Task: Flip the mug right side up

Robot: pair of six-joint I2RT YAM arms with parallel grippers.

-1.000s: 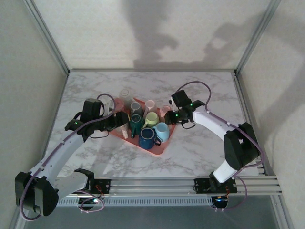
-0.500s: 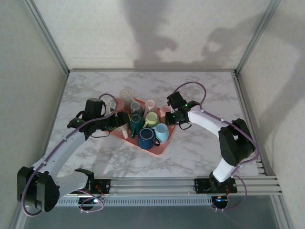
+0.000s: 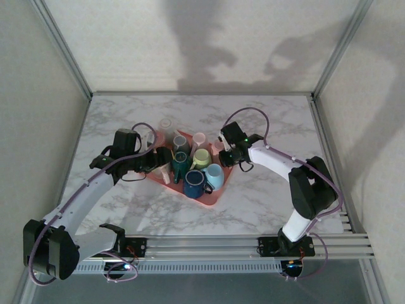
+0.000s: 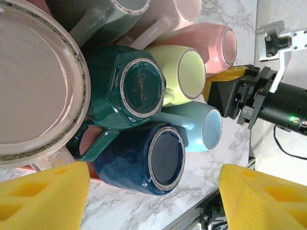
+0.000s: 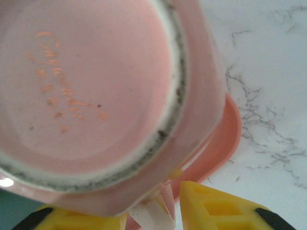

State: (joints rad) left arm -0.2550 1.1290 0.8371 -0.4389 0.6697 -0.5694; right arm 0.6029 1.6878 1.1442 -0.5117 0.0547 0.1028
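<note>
Right wrist: upside-down pink mug [image 5: 86, 96] crowds right gripper [image 5: 139, 213] (grip unclear); left gripper [image 4: 153, 199] spread.

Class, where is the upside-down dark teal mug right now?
In the left wrist view the dark teal mug stands base-up left of centre, above the navy mug and left of the yellow-green mug.

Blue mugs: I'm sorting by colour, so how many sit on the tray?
2. The navy mug is at the tray's near corner and the light blue mug is beside it. Another could be hidden among the other mugs.
</note>
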